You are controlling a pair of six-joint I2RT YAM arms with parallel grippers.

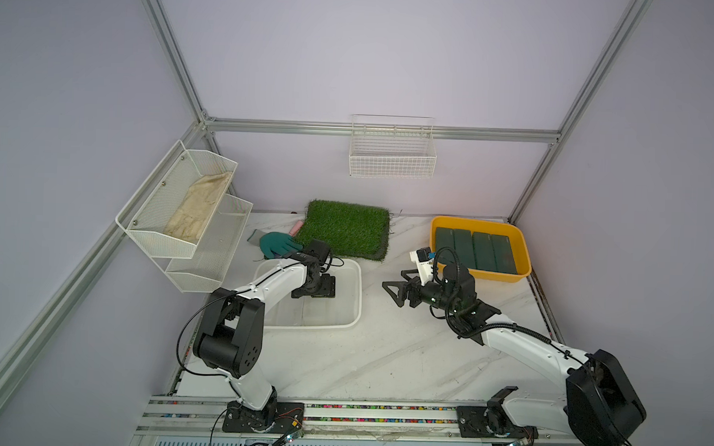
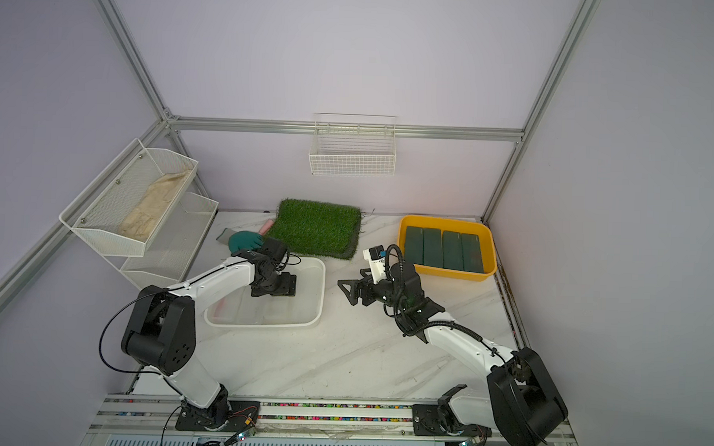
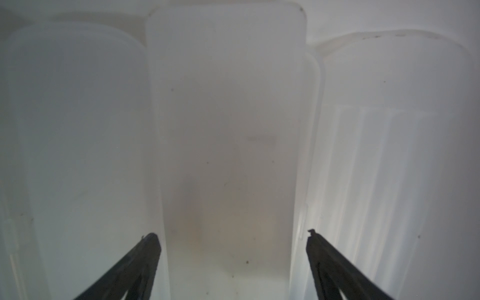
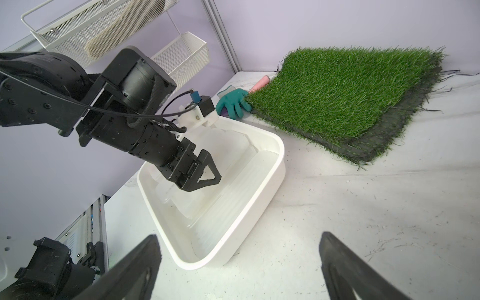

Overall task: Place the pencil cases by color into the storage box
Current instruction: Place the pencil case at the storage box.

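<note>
Gaping left gripper [image 3: 232,233] flanks one of three frosted cases [image 3: 226,104]; right gripper [image 4: 239,235] gapes; four green cases [image 1: 473,250].

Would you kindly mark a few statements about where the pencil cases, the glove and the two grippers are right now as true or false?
1. Four dark green cases lie in the yellow tray. True.
2. The right gripper holds a green case. False: its jaws are open and empty, above the table.
3. The left gripper is over the white bin. True.
4. The teal glove lies inside the white bin. False: it lies on the table beside the grass mat.
</note>
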